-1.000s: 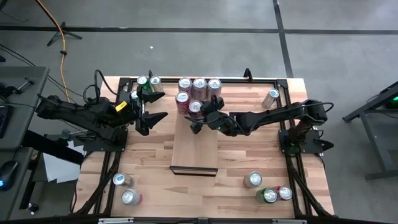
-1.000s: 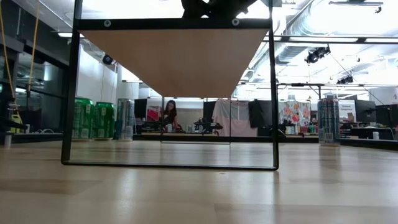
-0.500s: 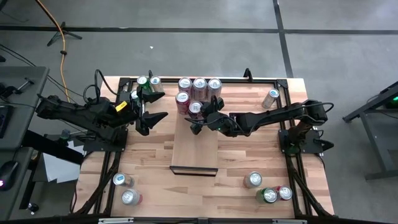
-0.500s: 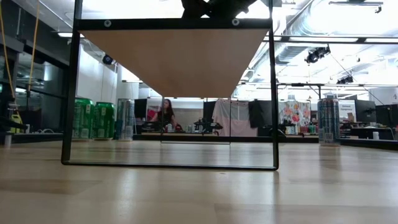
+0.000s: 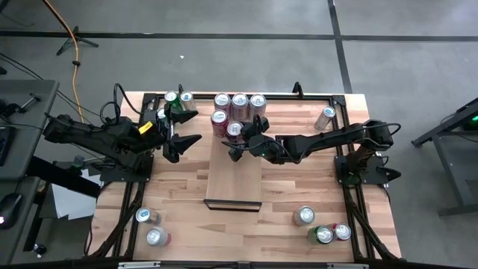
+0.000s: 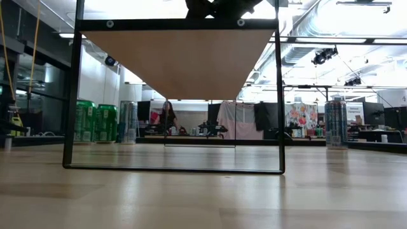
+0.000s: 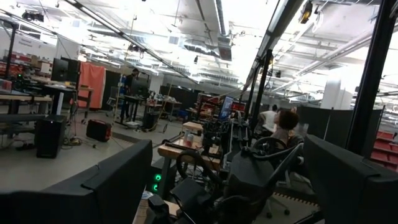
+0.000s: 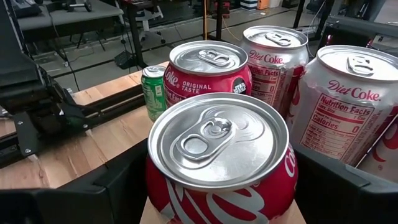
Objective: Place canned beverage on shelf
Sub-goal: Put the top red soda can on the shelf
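**Fingers spread at both arms, red can between the right pair**

Fingers of the left gripper (image 5: 187, 128) are seen spread apart and empty, held over the worktop (image 5: 179, 202) near its left rear part, just beside two cans (image 5: 178, 98) standing at the back edge. Two further cans (image 5: 151, 228) are found at the front left corner. At the middle, the shelf (image 5: 233, 175) is laid lengthwise from back to front, with a dark lip at its near end. A cluster of cans (image 5: 239, 101) is gathered at its far end. Around the nearest of these, a red cola can (image 8: 219, 162), the fingers of the right gripper (image 5: 246, 138) are set apart on either side; contact cannot be confirmed. Silver diet cola cans (image 8: 345, 99) are seen touching just behind it. At the right, a single can (image 5: 325, 117) lies toward the back, and three cans (image 5: 321, 228) are grouped at the front.
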